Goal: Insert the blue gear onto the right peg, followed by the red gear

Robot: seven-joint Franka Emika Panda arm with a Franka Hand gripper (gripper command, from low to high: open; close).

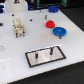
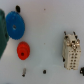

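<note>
Lying flat on the white worktop (image 1: 15,55), blue gear (image 1: 60,32) beside red gear (image 1: 50,23), right peg (image 1: 51,50) bare, fingers' state cannot be told.

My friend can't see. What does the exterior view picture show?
A white table holds a blue gear with a smaller red gear near it, both lying away from a black-bordered plate with two upright pegs. A small beige object stands apart.

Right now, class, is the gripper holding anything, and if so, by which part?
Nothing appears held. The blue gear and red gear both lie free on the table; the gripper itself is not in view.
</note>
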